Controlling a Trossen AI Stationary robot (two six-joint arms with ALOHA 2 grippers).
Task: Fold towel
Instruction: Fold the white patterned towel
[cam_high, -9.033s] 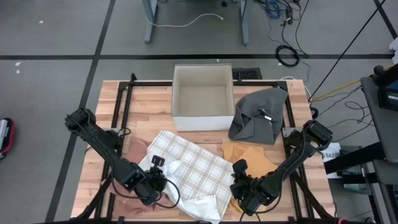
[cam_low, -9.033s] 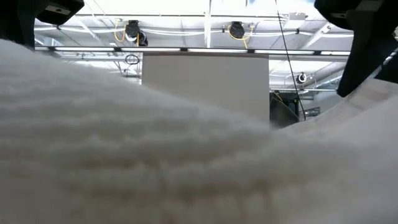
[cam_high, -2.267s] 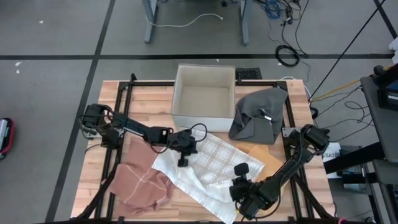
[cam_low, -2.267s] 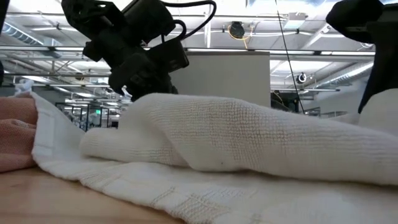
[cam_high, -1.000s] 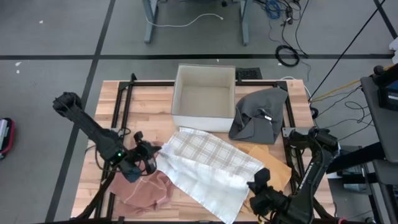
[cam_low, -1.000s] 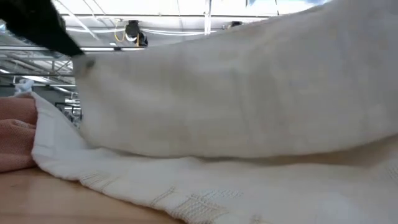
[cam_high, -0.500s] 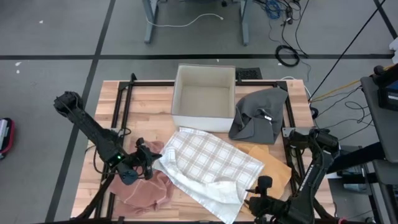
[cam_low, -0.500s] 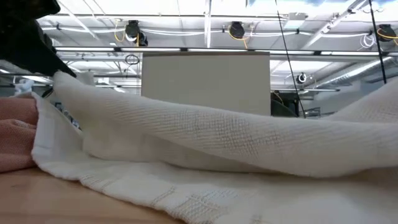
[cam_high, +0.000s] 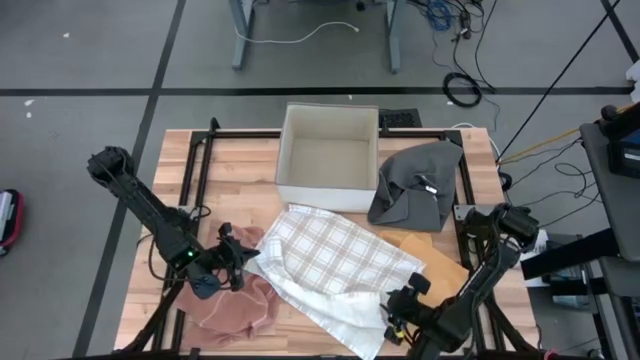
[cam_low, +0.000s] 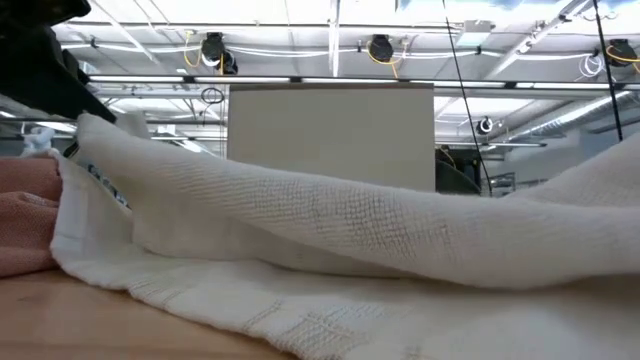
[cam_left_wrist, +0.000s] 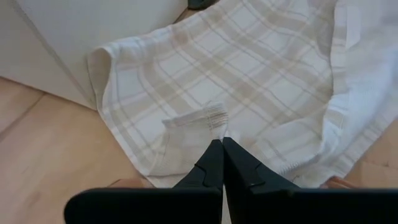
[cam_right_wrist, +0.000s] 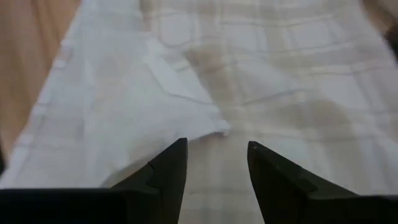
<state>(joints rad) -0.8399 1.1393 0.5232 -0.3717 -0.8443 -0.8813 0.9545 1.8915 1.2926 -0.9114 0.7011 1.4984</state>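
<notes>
The table (cam_high: 200, 150) carries a white box (cam_high: 327, 158), which looks empty, though its floor is partly shaded. In front of the box lies the checked towel (cam_high: 335, 262), spread crookedly with 1 corner flopped over near the right side. A grey cloth (cam_high: 415, 185) sits beside the box, a pink cloth (cam_high: 235, 305) at the towel's left edge.

The fold looks barely begun. The left gripper (cam_high: 232, 268) is pinched tight on the towel's left corner. The right gripper (cam_right_wrist: 212, 163) stands open over the flopped corner, holding nothing. Next it likely needs to close on that corner so both can carry the edge across.
</notes>
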